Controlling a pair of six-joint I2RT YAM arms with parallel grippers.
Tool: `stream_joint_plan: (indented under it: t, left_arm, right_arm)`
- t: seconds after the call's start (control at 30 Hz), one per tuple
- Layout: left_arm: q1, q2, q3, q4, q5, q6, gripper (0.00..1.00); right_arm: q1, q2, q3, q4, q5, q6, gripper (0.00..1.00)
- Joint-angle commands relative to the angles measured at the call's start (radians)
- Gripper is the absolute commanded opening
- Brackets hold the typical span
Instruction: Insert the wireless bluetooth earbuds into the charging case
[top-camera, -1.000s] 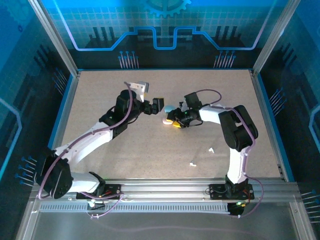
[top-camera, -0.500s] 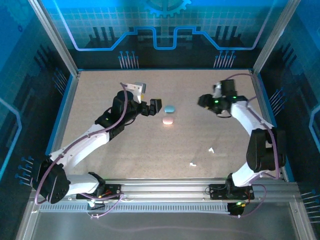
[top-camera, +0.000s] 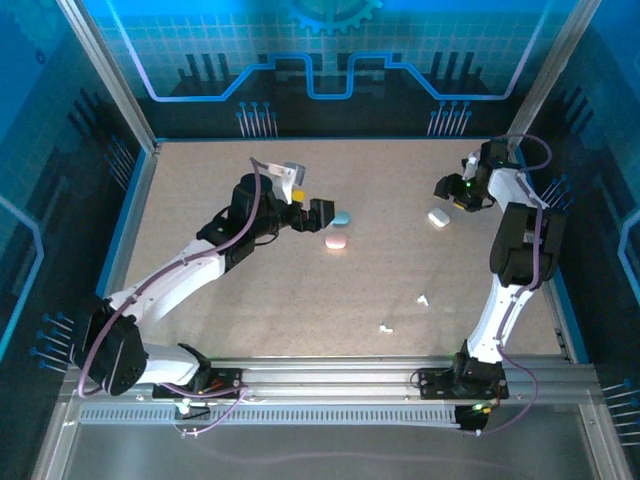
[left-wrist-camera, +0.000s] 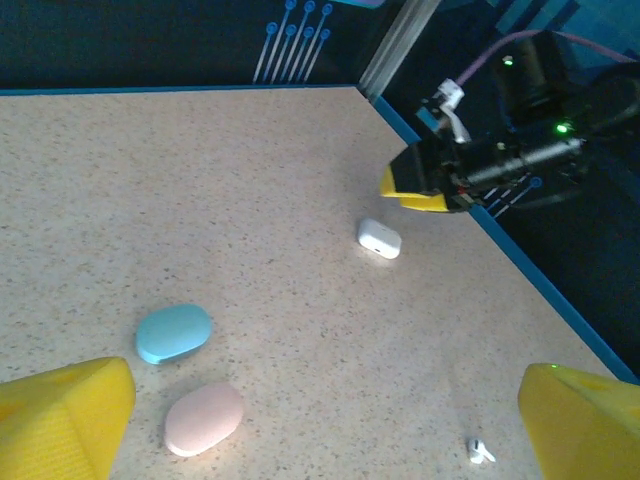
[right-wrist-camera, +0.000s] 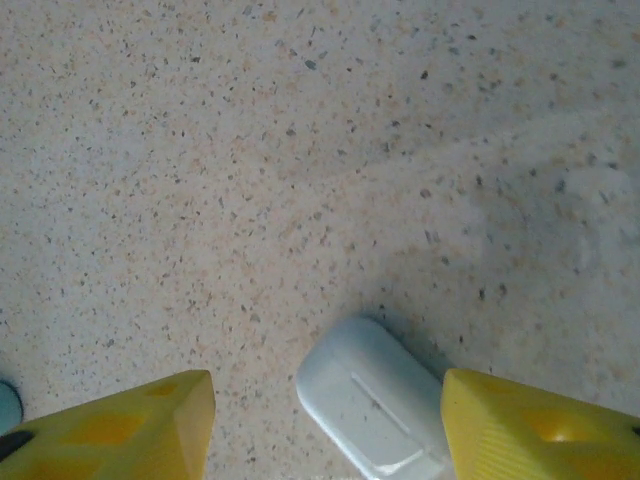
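Left gripper (left-wrist-camera: 330, 405): jaws wide, empty.
Right gripper (right-wrist-camera: 325, 405): jaws apart above white case (right-wrist-camera: 372, 412).
Earbuds (top-camera: 423, 300): loose toward near edge of table (top-camera: 300, 320); none inserted.

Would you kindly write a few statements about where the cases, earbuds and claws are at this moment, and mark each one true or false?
1. The blue case lies close beside the pink case. True.
2. The left claw is shut on the pink case. False: it is open and holds nothing, and the pink case lies on the table.
3. The white case touches the blue case. False: it lies well apart from it, by the open right claw.
4. Two small white earbuds lie loose on the table. True.
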Motion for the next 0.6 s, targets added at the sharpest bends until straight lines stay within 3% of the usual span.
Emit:
stream_joint_plan:
  t: [0.0, 0.27, 0.57]
  left_arm:
    - [0.004, 0.025, 0.043, -0.011, 0.072, -0.028, 0.99]
    - [0.004, 0.033, 0.043, -0.004, 0.076, -0.033, 0.99]
    - [0.004, 0.024, 0.034, -0.006, 0.071, -0.033, 0.99]
  right_arm:
    - [-0.002, 0.062, 0.077, -0.105, -0.035, -0.066, 0.64]
    - [0.018, 0.112, 0.095, -0.164, -0.077, -0.099, 0.65]
    - [0.059, 0.075, 0.047, -0.191, -0.001, -0.138, 0.66]
